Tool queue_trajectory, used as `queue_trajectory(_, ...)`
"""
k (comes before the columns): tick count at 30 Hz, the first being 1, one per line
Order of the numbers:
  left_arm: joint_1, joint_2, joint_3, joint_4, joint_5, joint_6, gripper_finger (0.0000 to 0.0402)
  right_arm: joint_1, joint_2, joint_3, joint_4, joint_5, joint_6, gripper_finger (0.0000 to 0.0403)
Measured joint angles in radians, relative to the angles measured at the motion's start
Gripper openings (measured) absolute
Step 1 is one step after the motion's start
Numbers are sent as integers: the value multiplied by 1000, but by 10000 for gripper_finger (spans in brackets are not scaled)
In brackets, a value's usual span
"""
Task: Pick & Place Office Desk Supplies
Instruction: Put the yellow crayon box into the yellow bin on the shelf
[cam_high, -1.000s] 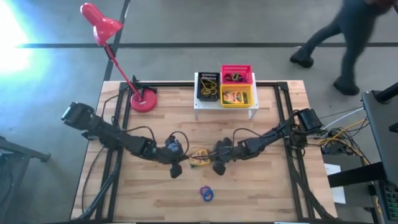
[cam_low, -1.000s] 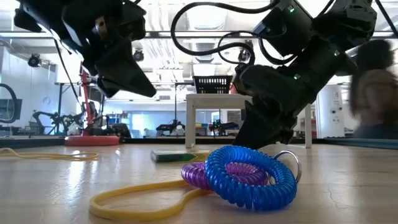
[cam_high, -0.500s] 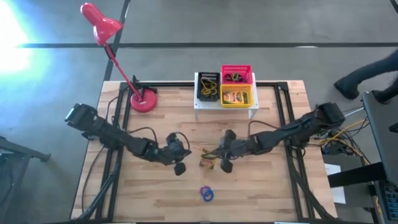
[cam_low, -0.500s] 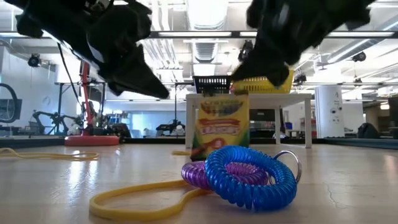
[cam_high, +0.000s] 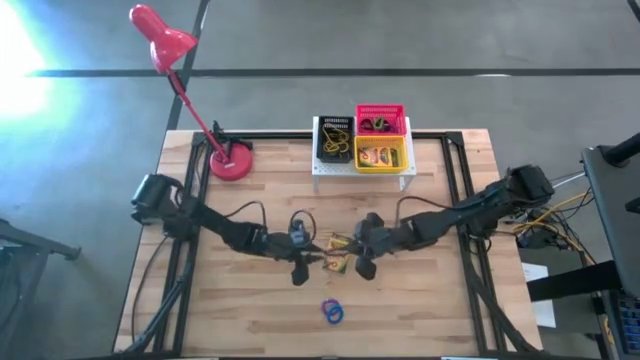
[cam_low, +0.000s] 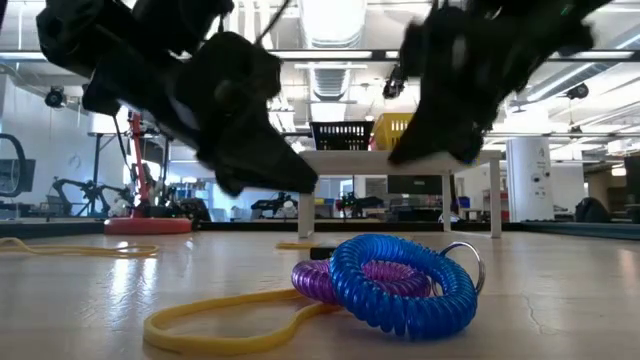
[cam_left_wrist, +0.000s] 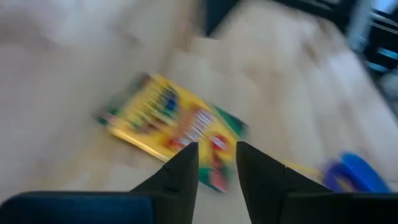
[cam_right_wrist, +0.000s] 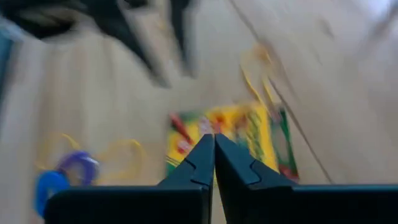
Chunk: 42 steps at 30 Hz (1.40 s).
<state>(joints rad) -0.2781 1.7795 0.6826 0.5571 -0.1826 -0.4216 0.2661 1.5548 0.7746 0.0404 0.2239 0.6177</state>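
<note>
Both grippers are hovering over the crayon box (cam_high: 338, 254) lying flat mid-table, in front of the white stand (cam_high: 361, 160): left gripper (cam_left_wrist: 216, 163), fingers apart w/ nothing betw. them, is looking across its long axis, right gripper (cam_right_wrist: 214, 151) is pinched empty, about equally near.

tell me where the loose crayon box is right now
In the high view the crayon box lies flat mid-table, between the left gripper and right gripper, behind the blue ring.
</note>
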Motion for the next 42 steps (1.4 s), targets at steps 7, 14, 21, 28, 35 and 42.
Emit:
queue_trajectory(7, 3, 66, 12, -5, 169, -74, 117, -160, 154, 1, 28, -229, -5, 81)
queue_trajectory(14, 25, 158, 54, -16, 205, -127, 117, -283, 198, 5, 123, -418, -50, 173)
queue_trajectory(21, 51, 196, 83, -24, 221, -154, 117, -285, 216, 4, 86, -490, -26, 210)
queue_trajectory(28, 72, 196, 84, -46, 235, -155, 66, -286, 225, 1, 79, -497, -45, 197)
queue_trajectory(35, 74, 197, 83, -48, 191, -152, 6, -282, 187, -3, 76, -494, -102, 140)
queue_trajectory(42, 76, 204, 76, 28, 74, -136, 9, -244, 155, -2, 93, -530, -147, 76)
